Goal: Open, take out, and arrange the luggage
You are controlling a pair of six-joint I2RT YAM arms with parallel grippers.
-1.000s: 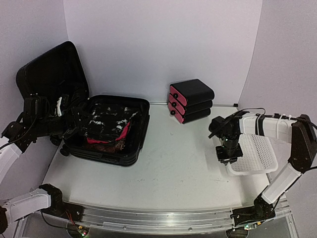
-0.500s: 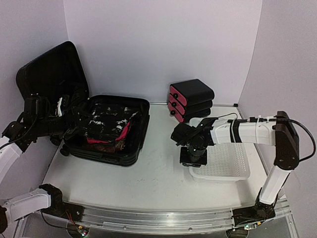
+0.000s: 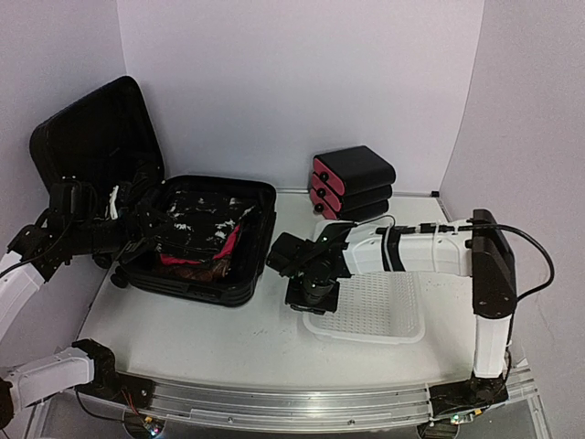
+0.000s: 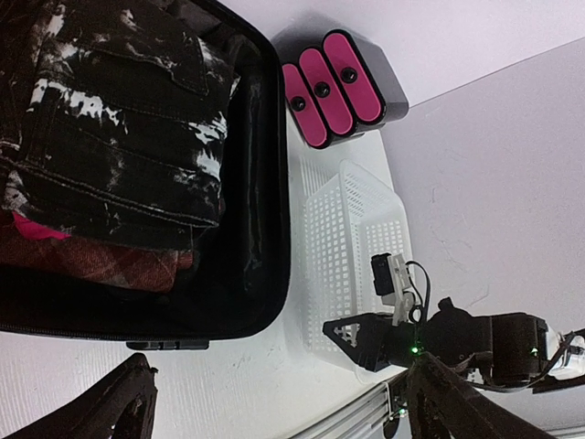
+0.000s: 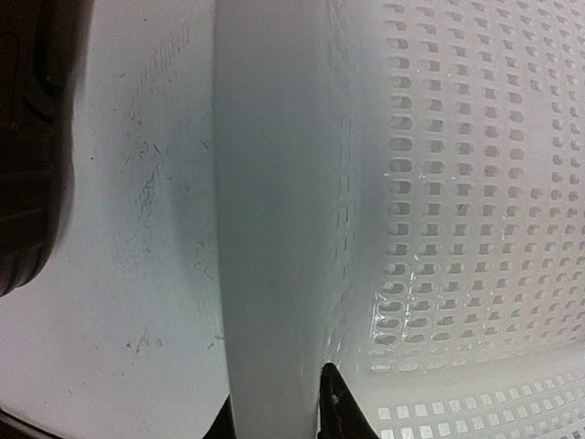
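Note:
The luggage (image 3: 206, 265) lies open at the left, its lid (image 3: 91, 137) up against the wall. A black-and-white garment (image 3: 196, 219) and red cloth (image 3: 196, 261) lie in its lower shell; they also show in the left wrist view (image 4: 110, 128). My left gripper (image 3: 137, 238) hovers over the shell's left side. Its fingers (image 4: 114, 407) stand wide apart and hold nothing. My right gripper (image 3: 311, 293) is shut on the left rim of the white mesh basket (image 3: 370, 306). In the right wrist view its fingertips (image 5: 334, 407) pinch that rim wall (image 5: 274, 229).
Three stacked black boxes with pink fronts (image 3: 352, 187) stand at the back wall, also in the left wrist view (image 4: 334, 82). The basket sits just right of the luggage. A metal rail (image 3: 292, 402) runs along the table's near edge.
My right gripper has dragged the white basket leftward across the table, from the right edge to just beside the luggage. The left arm has barely moved.

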